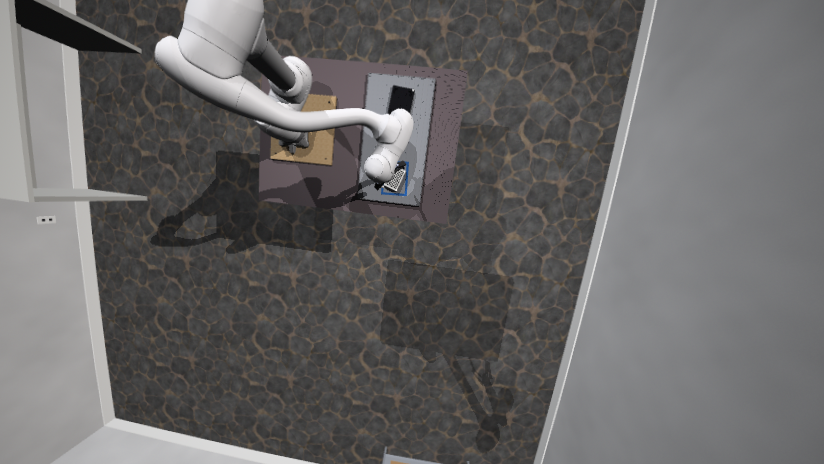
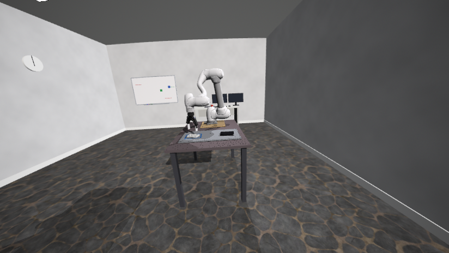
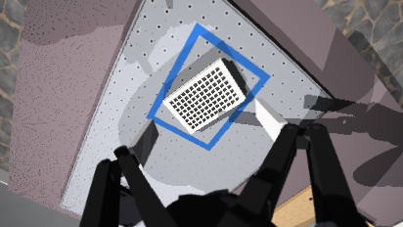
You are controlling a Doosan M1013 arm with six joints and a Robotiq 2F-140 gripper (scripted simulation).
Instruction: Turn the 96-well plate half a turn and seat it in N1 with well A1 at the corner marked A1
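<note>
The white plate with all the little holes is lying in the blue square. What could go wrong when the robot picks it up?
The well plate lies loose inside the blue outline, and the claw hangs open above it, gripping nothing.
1. The fingers stand askew to the plate's edges, so closing now might nudge or twist it.
2. A poor grip could tip the plate on the way to the black nest.
</note>
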